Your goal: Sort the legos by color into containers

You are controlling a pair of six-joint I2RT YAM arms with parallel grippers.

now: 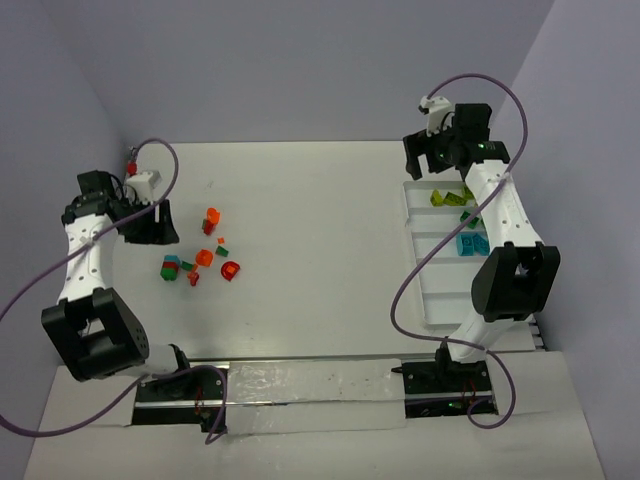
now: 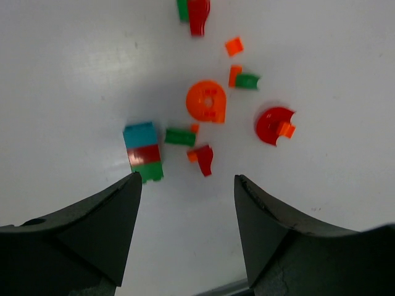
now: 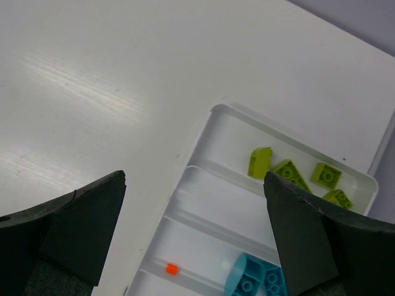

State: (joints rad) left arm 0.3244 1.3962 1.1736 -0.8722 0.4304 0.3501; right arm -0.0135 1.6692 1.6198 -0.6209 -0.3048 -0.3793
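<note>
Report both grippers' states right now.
Left gripper: open, empty, above the loose legos.
Right gripper: open, empty, above the tray.

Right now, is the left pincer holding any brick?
No, the left pincer is open with nothing between its tips, and the bricks lie loose ahead of it.

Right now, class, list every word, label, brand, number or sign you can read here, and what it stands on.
No readable text in any view.
The small plastic toy bricks, the long white divided plastic tray and the white table show no words, numbers or signs; any marks on brick studs are too small to read.
</note>
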